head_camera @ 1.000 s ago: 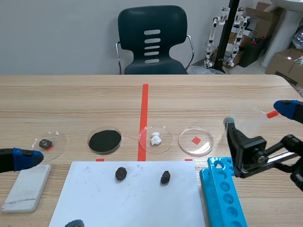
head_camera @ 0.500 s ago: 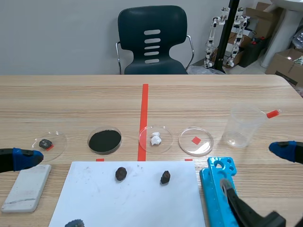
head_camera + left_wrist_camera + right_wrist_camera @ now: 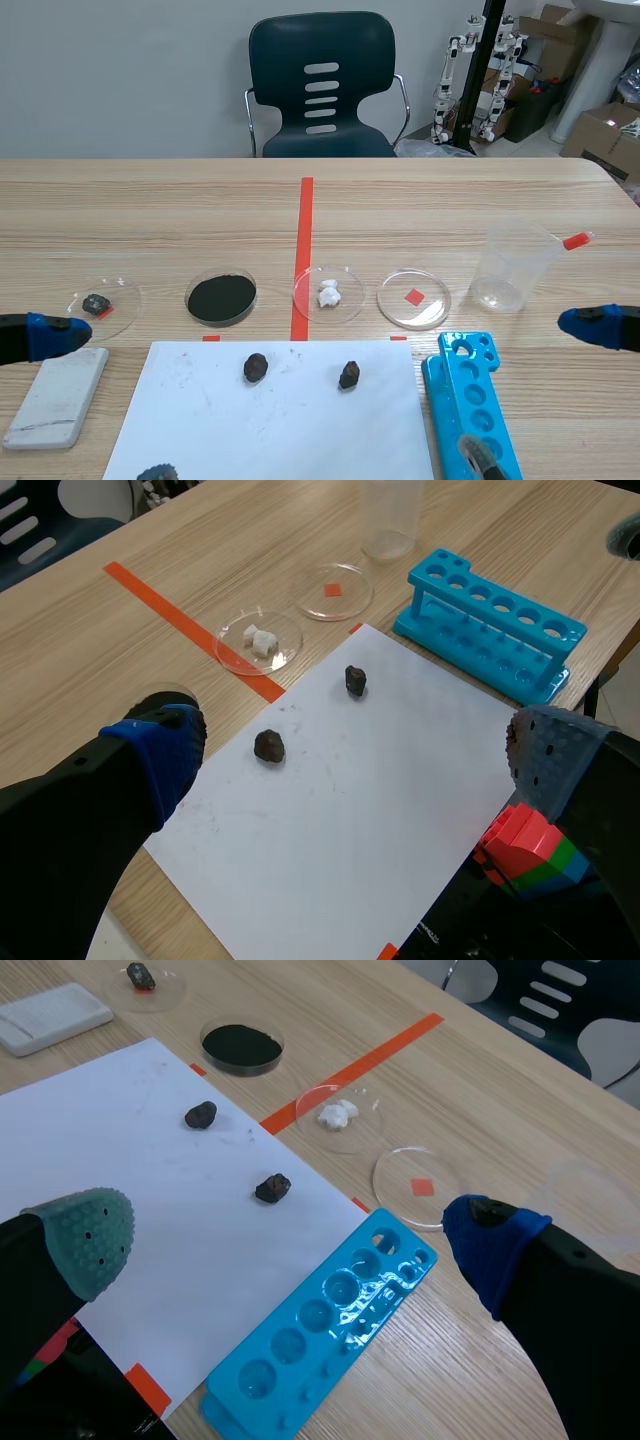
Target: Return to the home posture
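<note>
Both arms sit low at the table's near edge. In the left wrist view my left gripper (image 3: 350, 750) is open and holds nothing; it hangs above the white paper (image 3: 370, 800), with two dark rocks (image 3: 268, 746) ahead of it. Its blue-padded finger (image 3: 48, 335) shows in the scene view, at the left edge. Over the paper's corner and the blue tube rack (image 3: 330, 1330), my right gripper (image 3: 290, 1230) is also open, nothing between its fingers. One of its fingers (image 3: 590, 325) shows at the scene's right edge.
Several petri dishes line up across the middle: one with a rock (image 3: 100, 303), black powder (image 3: 221, 297), white bits (image 3: 328, 293), a red square (image 3: 414, 298). A clear beaker (image 3: 512, 265) stands at the right, a grey slab (image 3: 58, 395) at the front left, a chair (image 3: 322, 85) beyond.
My right arm has pulled away from the beaker, back to the front right edge. The left arm and the objects have not moved.
</note>
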